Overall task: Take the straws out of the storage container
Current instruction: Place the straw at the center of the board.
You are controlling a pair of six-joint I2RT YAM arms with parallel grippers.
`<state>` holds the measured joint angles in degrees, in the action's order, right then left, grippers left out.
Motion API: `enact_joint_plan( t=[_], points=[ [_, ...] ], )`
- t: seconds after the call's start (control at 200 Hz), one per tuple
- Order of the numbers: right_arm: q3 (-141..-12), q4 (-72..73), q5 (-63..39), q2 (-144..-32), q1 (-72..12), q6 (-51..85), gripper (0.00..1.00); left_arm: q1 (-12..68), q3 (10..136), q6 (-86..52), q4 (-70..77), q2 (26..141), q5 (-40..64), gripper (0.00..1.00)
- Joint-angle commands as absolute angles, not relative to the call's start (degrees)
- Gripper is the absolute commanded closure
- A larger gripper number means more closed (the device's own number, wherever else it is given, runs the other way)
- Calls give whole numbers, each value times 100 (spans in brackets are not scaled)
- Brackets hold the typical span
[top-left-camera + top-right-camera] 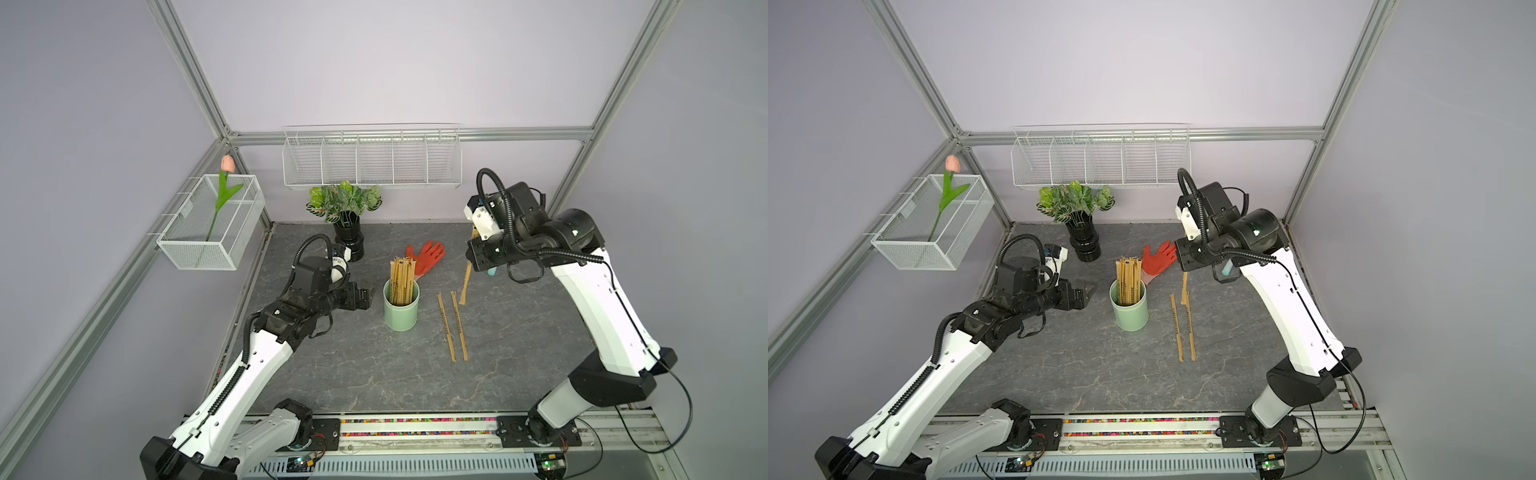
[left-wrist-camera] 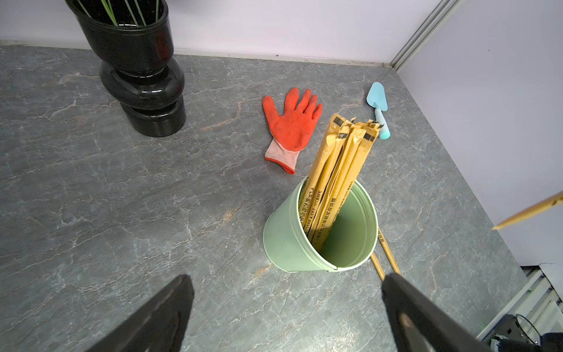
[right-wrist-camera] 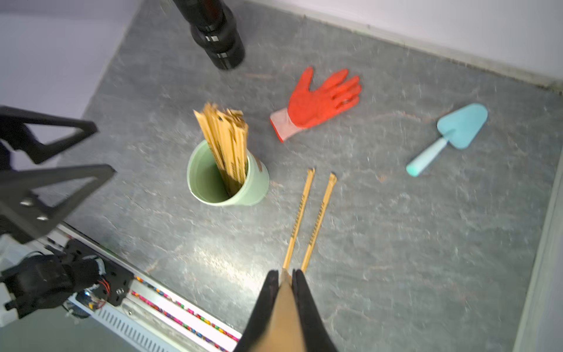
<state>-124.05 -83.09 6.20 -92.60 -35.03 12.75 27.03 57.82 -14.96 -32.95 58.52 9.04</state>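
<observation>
Your right fingers (image 3: 309, 307) pinch one straw (image 1: 466, 282), tilted over the surface (image 1: 332, 365). Your left fingers (image 2: 164, 311) stand spread just beside the storage container (image 1: 401, 318), mid-surface, where most straws (image 1: 402, 276) stand upright; two loose straws (image 1: 446, 328) lie flat on the container's other side.

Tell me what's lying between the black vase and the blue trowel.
The orange glove lies between the black vase and blue trowel, seen in both wrist views.

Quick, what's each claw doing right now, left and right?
Left claw: open, holding nothing.
Right claw: closed on one straw.
</observation>
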Motion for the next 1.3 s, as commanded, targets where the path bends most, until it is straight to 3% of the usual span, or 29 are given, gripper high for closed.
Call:
enact_joint_plan(
  t=[0.0, 0.46, 1.299],
  points=[
    [-11807, -8694, 570, -9085, -3306, 1169, 87, 2708, 5774, -1497, -3331, 5867, 913, 0],
    [-10008, -8469, -334, -9629, -2288, 794, 88, 2707, 5774, -1500, -3340, 5893, 906, 0],
    [-10218, -8064, -872, -12067, -1822, 449, 87, 2707, 5774, -1502, -3332, 5836, 967, 0]
  ],
)
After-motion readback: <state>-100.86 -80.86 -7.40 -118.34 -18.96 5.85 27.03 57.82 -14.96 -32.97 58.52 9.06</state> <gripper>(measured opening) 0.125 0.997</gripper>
